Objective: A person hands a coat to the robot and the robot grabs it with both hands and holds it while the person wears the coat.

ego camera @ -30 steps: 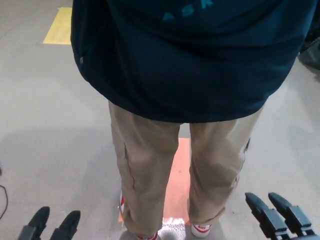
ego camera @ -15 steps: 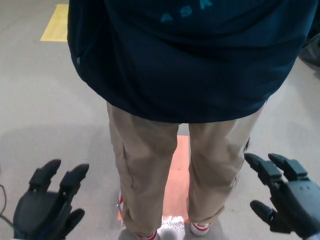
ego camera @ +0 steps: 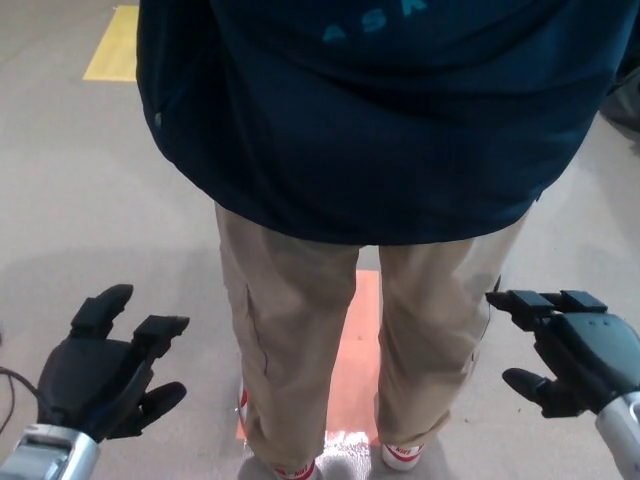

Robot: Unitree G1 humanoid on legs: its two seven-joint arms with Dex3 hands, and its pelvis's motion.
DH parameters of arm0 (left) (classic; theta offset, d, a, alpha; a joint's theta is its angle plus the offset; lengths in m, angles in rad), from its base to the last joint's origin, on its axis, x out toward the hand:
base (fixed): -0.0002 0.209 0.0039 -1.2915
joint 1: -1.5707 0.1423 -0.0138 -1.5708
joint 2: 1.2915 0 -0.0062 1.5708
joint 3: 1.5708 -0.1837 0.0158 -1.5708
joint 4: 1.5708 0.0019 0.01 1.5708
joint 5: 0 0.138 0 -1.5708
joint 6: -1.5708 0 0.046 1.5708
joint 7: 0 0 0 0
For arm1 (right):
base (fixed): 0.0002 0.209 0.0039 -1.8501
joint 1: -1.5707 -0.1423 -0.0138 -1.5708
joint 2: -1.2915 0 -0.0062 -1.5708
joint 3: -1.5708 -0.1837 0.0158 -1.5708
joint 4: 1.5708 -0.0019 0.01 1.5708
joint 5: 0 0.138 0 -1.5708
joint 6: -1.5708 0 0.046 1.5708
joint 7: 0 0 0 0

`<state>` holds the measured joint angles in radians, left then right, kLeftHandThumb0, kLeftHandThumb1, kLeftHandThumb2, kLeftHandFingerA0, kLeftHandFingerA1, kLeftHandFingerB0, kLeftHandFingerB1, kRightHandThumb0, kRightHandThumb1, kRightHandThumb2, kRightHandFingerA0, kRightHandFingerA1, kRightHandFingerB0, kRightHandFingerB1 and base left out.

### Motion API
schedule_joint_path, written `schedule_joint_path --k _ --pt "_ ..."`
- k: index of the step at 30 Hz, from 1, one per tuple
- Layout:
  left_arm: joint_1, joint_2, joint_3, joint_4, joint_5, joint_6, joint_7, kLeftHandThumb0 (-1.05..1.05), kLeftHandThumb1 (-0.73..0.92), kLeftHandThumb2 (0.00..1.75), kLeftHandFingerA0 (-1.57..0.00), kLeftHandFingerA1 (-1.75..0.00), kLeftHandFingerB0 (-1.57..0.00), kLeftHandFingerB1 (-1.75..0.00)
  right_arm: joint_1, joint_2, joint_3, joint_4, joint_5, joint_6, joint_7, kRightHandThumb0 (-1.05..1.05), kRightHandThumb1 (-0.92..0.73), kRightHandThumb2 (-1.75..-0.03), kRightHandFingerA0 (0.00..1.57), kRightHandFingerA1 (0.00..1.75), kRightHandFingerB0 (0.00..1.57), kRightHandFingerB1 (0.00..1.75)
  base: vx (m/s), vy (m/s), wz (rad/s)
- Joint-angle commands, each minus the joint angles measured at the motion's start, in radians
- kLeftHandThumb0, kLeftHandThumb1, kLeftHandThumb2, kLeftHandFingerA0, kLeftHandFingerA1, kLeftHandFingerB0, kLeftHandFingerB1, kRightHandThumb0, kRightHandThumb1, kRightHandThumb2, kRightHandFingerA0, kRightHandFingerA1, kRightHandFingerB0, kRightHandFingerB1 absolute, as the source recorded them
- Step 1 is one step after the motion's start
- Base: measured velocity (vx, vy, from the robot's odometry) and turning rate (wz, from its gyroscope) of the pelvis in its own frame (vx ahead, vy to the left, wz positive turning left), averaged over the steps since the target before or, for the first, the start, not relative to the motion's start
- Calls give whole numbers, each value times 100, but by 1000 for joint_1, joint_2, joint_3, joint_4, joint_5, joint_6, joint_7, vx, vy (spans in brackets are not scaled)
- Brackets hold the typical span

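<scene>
Black and empty, the left hand (ego camera: 100, 368) sits low at the picture's left with thumb and two fingers spread apart, holding nothing. The right hand (ego camera: 580, 350) mirrors it at the far side, its digits likewise parted and bare. Between them stands the person, back to the camera, in tan trousers (ego camera: 300, 330). The navy coat (ego camera: 370, 120) hangs on the person's upper body, its hem well above both hands and touching neither. Pale lettering runs across its back, cut off by the top edge, so I cannot read it whole.

Judged from here, the risk is a reach that goes astray: either hand closing toward the dark cloth could catch the trousers or press into the person, who stands close and cannot see the arms behind. A grab by one hand alone would tug the coat askew.

Underfoot lies smooth grey floor (ego camera: 90, 210), with an orange marker patch (ego camera: 360, 350) between the legs and a yellow patch (ego camera: 112, 48) at the upper left.
</scene>
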<state>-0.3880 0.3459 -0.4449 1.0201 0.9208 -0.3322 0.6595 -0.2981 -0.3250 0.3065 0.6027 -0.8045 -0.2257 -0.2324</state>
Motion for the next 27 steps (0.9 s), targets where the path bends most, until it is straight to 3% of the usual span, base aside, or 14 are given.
schedule_joint_path --k 1,6,7,9,11,13,14,15,16,17,18,19,21,27 --pt "-25 33 -21 35 -38 1 -112 -79 78 95 -32 -40 -35 -42 -47 -23 10 36 79 122 267 -48 -71 -61 25 31 33 33 0 0 0" --pt "-13 27 -34 30 -36 7 -122 -80 79 92 -30 -39 -34 -41 -18 -45 22 16 82 103 288 -46 -73 -62 25 29 34 33 0 0 0" --pt "-18 24 -35 32 -37 9 -123 -75 92 71 -38 -33 -39 -33 -18 -50 22 2 83 110 302 -46 -74 -63 25 29 34 32 0 0 0" --pt "-24 16 -33 35 -43 14 -112 -76 92 68 -40 -32 -44 -33 -21 -60 22 -9 89 109 320 -47 -73 -62 26 30 35 33 0 0 0" --pt "-32 19 -28 35 -48 18 -102 -76 92 69 -41 -33 -45 -33 -40 -58 21 1 99 103 324 -47 -72 -62 27 30 35 33 0 0 0" --pt "-32 20 -36 40 -38 22 -66 -83 75 89 -40 -41 -45 -42 -43 -60 25 2 102 104 324 -47 -72 -62 27 30 35 33 0 0 0" --pt "-31 19 -38 42 -38 23 -54 -77 90 69 -47 -34 -49 -34 -42 -60 26 0 105 107 326 -47 -72 -62 27 30 35 33 0 0 0" --pt "-31 17 -39 45 -41 14 -39 -81 79 114 -41 -49 -45 -48 -44 -59 25 -1 108 114 330 -47 -72 -62 27 30 36 33 0 0 0" --pt "-31 17 -42 47 -44 10 -33 -81 79 114 -41 -49 -45 -48 -45 -59 26 -1 109 118 332 -47 -72 -62 27 30 36 33 0 0 0" --pt "-35 19 -44 49 -48 7 -50 -84 75 90 -40 -42 -44 -41 -44 -59 26 -4 111 119 332 -46 -72 -62 27 30 36 33 0 0 0" --pt "-37 20 -45 50 -51 5 -57 -84 75 90 -40 -42 -44 -41 -44 -59 26 -5 112 120 332 -46 -72 -62 27 30 36 33 0 0 0" --pt "-40 23 -44 55 -60 -13 -70 -77 91 68 -39 -32 -47 -34 -48 -58 29 -2 111 123 331 -47 -72 -62 28 30 37 33 0 0 0" --pt "-45 30 -50 60 -72 -30 -132 -77 92 71 -30 -30 -33 -31 -47 -59 34 -1 112 124 331 -46 -74 -62 28 30 36 33 0 0 0" --pt "6 40 -59 35 -84 -34 -153 -75 92 68 -32 -30 -34 -31 13 -62 52 -36 111 126 326 -44 -74 -63 28 30 36 33 0 0 0"
